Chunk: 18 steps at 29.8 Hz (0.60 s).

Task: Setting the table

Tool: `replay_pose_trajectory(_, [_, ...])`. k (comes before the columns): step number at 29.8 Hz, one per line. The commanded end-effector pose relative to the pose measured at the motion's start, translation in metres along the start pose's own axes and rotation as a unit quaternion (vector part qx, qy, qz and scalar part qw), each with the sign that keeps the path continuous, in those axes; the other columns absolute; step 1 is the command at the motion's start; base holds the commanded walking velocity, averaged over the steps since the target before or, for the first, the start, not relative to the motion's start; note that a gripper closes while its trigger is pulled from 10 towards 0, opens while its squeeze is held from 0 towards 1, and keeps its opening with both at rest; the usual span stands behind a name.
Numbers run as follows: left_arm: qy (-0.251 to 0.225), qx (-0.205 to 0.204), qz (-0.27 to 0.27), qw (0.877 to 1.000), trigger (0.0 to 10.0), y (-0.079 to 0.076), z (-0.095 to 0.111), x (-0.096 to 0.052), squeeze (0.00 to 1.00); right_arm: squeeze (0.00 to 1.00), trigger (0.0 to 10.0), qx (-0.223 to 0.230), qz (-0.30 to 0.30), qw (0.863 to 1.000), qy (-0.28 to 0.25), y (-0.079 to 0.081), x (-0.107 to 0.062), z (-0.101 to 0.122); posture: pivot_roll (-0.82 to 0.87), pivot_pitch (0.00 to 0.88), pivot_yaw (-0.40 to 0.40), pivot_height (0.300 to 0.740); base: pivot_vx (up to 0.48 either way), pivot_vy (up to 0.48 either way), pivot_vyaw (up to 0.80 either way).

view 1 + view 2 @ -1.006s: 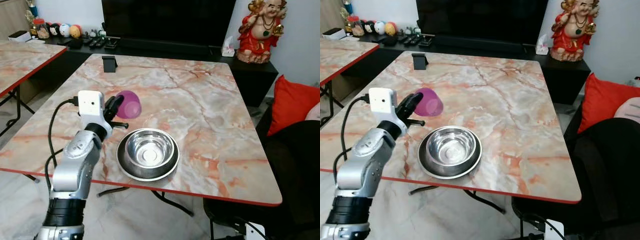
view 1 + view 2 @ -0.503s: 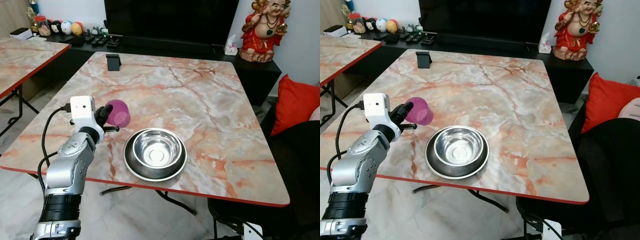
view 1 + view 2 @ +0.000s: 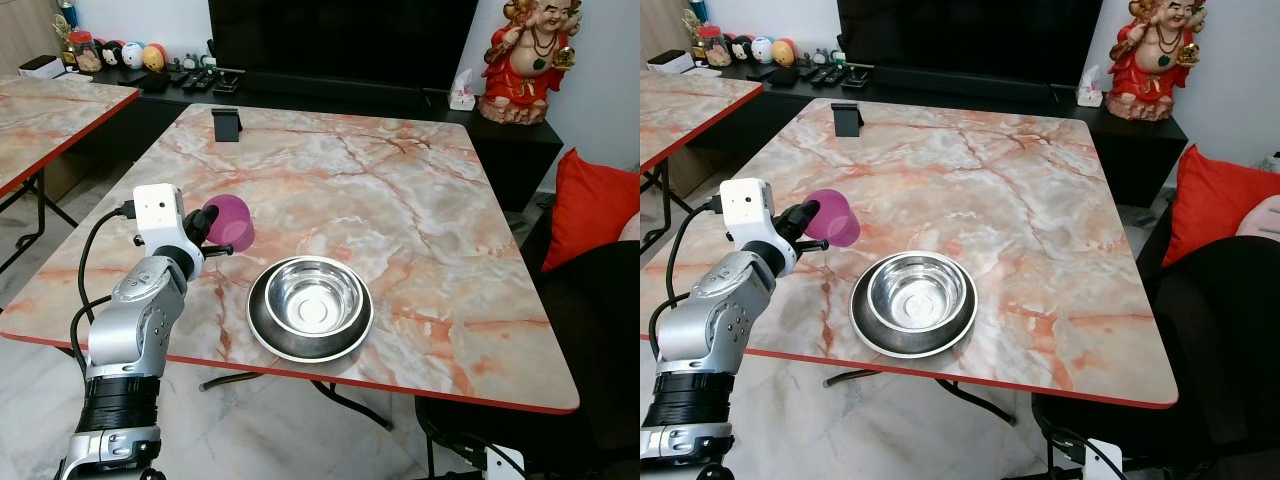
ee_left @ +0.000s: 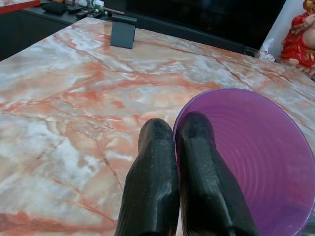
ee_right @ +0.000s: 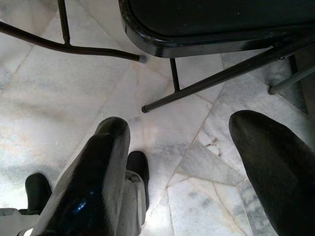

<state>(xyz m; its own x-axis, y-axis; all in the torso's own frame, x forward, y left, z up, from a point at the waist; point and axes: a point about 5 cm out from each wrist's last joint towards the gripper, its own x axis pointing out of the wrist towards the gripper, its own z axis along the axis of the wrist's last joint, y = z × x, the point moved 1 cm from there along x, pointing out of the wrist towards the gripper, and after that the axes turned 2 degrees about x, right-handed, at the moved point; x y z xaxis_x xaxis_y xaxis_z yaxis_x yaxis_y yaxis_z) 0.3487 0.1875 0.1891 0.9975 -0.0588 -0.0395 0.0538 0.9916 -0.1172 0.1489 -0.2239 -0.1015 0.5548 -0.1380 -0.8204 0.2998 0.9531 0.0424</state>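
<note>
My left gripper [image 3: 208, 228] is shut on the rim of a purple plastic cup [image 3: 231, 223], one finger inside and one outside, as the left wrist view shows on the purple cup [image 4: 256, 157]. The cup is tipped on its side, held well above the marble table [image 3: 400, 190] near its left front part. A steel bowl [image 3: 311, 300] sits in a dark plate [image 3: 262, 335] to the right of the cup, near the front edge. My right gripper [image 5: 182, 162] hangs open over the tiled floor.
A small black stand [image 3: 226, 124] sits at the table's far left. A second marble table [image 3: 50, 110] is off to the left. Beyond the table are a dark TV cabinet [image 3: 330, 95] and a red statue [image 3: 527, 60]. A red cushion [image 3: 595, 205] and dark chair lie right.
The left gripper has carried the purple cup leftward and a little lower, away from the bowl. The camera has shifted between the earliest frame and now.
</note>
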Motion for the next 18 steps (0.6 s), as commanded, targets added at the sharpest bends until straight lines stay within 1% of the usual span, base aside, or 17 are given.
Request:
replay_pose_trajectory(1, [-0.003,0.000,-0.010,1.000,10.0,-0.0061,0.0044,0.0005,0.00,0.00,10.0,0.000,-0.002,1.000,0.000,-0.0010,-0.0002,-0.0003,0.12,0.000,-0.048,0.740,0.000,0.000,0.00])
replay_pose_trajectory(4, [-0.004,0.000,-0.012,1.000,10.0,-0.0075,0.0047,0.0005,0.00,0.00,10.0,0.000,-0.002,1.000,0.000,-0.0009,-0.0002,-0.0004,0.12,0.000,-0.047,0.740,0.000,0.000,0.00])
replay_pose_trajectory(18, [-0.007,0.002,-0.021,1.000,10.0,-0.0103,0.0056,-0.0007,0.00,0.00,10.0,0.000,0.000,1.000,0.001,-0.0005,-0.0002,-0.0006,0.12,0.000,-0.047,0.740,0.276,0.000,0.00])
